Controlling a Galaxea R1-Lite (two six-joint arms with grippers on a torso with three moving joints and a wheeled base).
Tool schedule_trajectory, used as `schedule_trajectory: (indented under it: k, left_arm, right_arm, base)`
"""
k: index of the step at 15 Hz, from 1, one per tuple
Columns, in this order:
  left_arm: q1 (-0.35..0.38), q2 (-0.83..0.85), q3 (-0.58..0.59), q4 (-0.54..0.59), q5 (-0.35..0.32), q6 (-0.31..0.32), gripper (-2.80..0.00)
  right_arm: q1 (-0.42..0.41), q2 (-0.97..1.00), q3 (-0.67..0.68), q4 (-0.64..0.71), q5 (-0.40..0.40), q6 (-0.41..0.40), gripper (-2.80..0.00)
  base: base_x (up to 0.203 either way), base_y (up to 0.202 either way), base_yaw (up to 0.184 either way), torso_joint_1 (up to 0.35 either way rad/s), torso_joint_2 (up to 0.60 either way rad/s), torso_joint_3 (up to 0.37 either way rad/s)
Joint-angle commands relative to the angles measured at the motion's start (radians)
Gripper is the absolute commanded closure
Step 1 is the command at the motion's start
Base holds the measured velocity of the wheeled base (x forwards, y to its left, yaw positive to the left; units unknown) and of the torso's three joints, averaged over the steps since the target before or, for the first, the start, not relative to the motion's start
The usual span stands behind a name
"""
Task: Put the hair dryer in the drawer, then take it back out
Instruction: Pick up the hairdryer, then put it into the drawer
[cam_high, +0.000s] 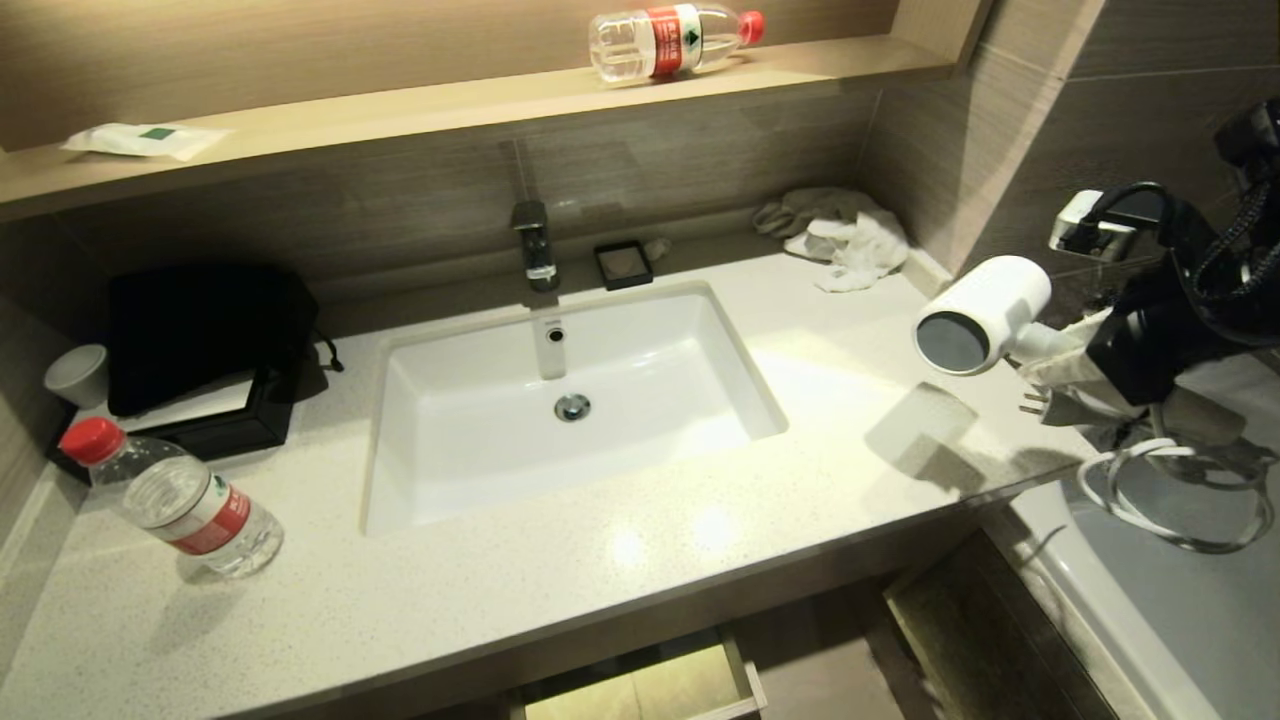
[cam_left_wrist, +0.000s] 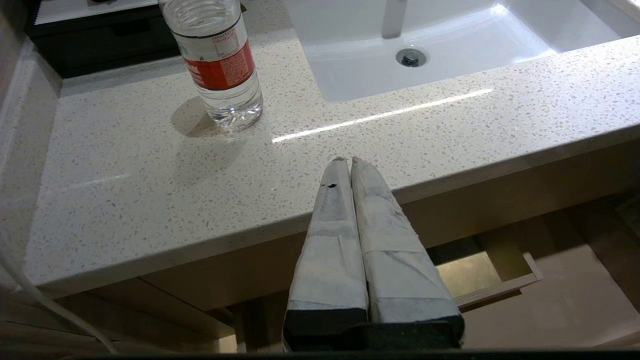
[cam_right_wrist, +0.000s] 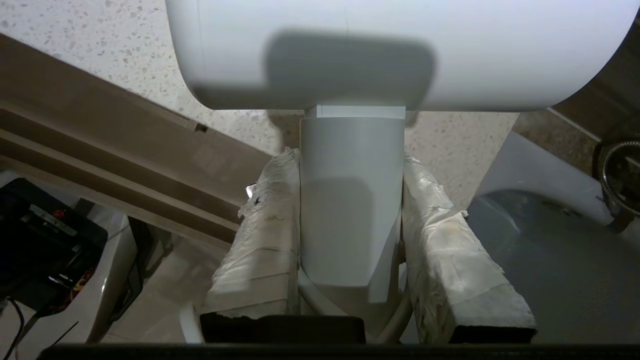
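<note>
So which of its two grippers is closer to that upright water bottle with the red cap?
The left. The left gripper, shut, hovers over the counter's front edge a little way from the water bottle. The right gripper grips the hair dryer past the sink, at the counter's far right end.

Set into a pale speckled bench: a white rectangular sink with a chrome tap behind it and a small square dish just beside the tap. At the bench's left end, an upright water bottle with red cap and label, near a black box and a pale cup; at the back right corner, a crumpled white cloth. On the wooden shelf above, a second bottle on its side and a flat white packet, well apart.
</note>
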Motion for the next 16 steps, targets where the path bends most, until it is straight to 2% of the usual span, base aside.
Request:
schedule_trajectory:
  k: [1,7,12,16]
  left_arm:
    - [0.000,0.000,0.000,0.000,0.000,0.000,0.00]
    - [0.000,0.000,0.000,0.000,0.000,0.000,0.00]
    - [0.000,0.000,0.000,0.000,0.000,0.000,0.00]
    - [0.000,0.000,0.000,-0.001,0.000,0.000,0.00]
  right_arm:
    - [0.000,-0.121,0.070,0.024,0.000,-0.002,0.00]
    - [-0.003,-0.369,0.291,0.110,0.001,0.001,0.00]
    - [-0.007,-0.529,0.505,0.116,0.001,0.094,0.00]
    - [-0.008,-0.609,0.585,0.116,0.001,0.152,0.00]
  base:
    - [0.000,0.000,0.000,0.000,0.00,0.000]
    - [0.000,0.000,0.000,0.000,0.00,0.000]
    - [0.000,0.000,0.000,0.000,0.00,0.000]
    - [0.000,0.000,0.000,0.000,0.00,0.000]
